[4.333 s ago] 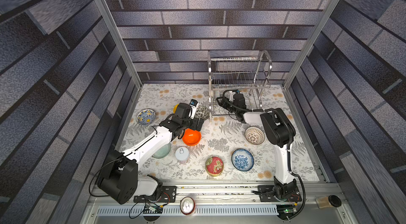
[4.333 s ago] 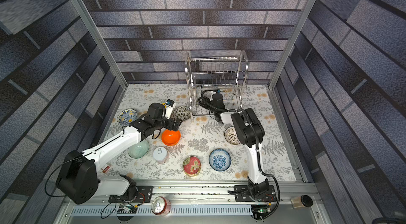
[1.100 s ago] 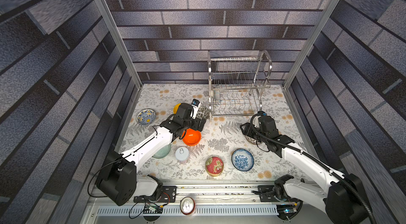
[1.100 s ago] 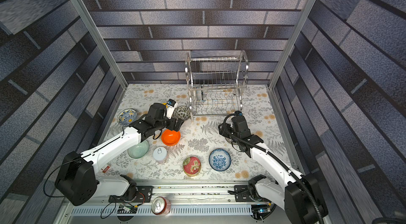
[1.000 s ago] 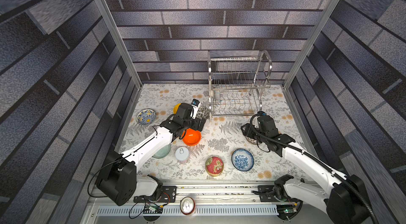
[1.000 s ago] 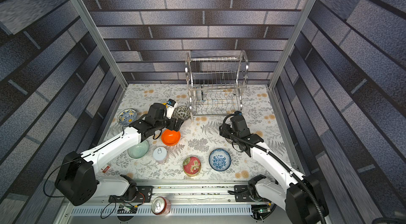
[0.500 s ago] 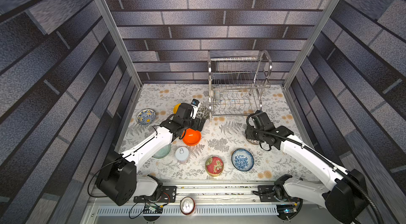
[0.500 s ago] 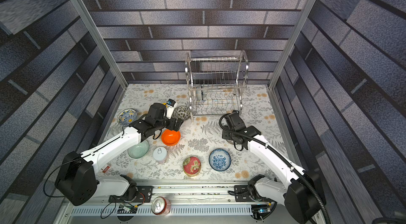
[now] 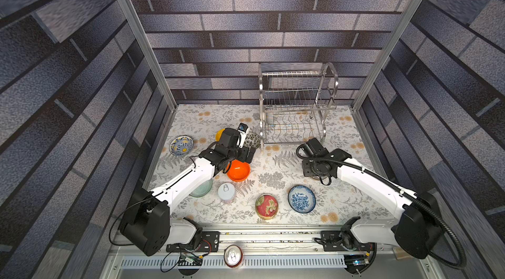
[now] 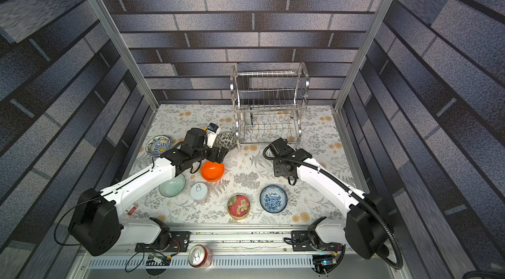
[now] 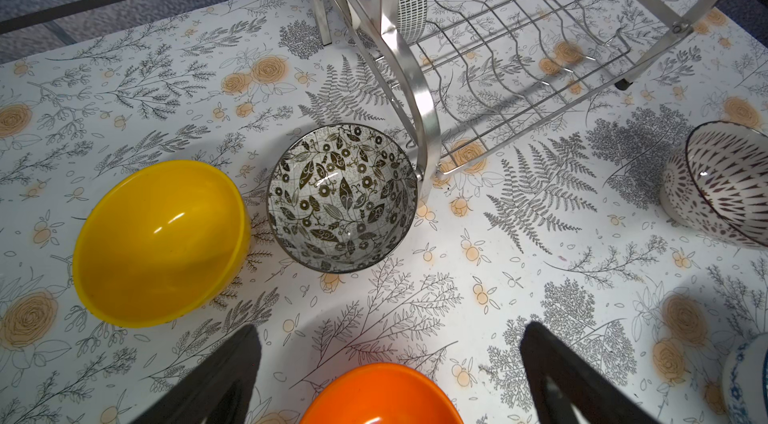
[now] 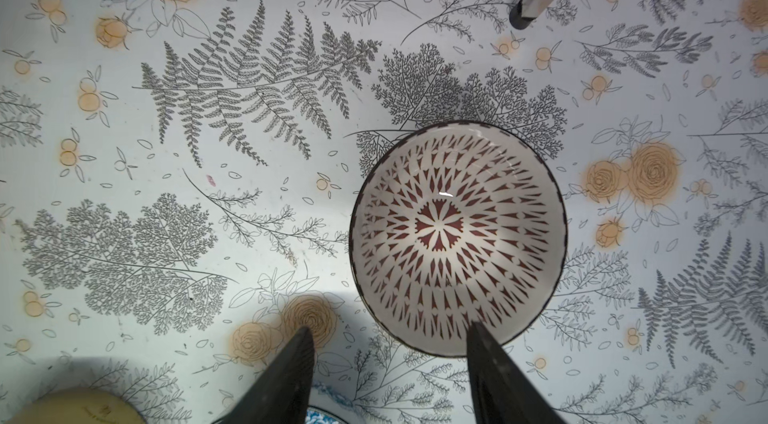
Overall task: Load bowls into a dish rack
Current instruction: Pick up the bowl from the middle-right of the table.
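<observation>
Top views: bright, even overhead light on the tabletop, walls darker. Wide-angle lens makes the frame posts lean at the edges. Left wrist: sharp picture, hot glints on the yellow bowl and the dish rack arch ahead of the left gripper; its fingers are soft, out of focus. Right wrist: soft shadow pooled round the right gripper, tiny glint in the lattice bowl just ahead.

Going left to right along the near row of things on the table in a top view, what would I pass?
pale green bowl → white can → red tin → blue floral bowl
</observation>
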You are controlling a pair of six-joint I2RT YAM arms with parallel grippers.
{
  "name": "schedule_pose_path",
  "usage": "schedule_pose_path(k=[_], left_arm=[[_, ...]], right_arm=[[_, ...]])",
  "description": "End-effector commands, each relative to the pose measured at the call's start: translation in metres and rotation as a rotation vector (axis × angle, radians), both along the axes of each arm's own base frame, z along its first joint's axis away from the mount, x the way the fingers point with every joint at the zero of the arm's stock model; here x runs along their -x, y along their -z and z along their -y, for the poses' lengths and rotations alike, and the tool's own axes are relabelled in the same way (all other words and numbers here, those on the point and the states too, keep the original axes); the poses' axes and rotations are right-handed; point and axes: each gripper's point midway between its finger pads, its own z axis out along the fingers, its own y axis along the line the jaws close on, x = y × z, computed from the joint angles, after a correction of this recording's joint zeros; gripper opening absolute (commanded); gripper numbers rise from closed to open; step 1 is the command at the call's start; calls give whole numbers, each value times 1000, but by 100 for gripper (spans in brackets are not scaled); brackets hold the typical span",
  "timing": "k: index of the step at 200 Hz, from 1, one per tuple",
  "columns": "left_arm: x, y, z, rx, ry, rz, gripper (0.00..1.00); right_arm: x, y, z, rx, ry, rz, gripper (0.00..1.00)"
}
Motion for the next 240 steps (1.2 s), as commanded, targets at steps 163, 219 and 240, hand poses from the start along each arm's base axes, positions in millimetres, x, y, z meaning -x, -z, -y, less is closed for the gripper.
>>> schedule_pose_path(k=[163, 219, 240], left_arm=[[0, -19, 2, -8, 12, 42, 100], [-2, -10, -3, -34, -12, 37, 100], [-3, -6, -4, -39, -26, 27, 100]], right_arm=[[-25, 53, -29, 54, -92, -108, 33], [-22, 58, -31, 12, -95, -90, 26], [-21, 59, -32, -3, -99, -81, 25]])
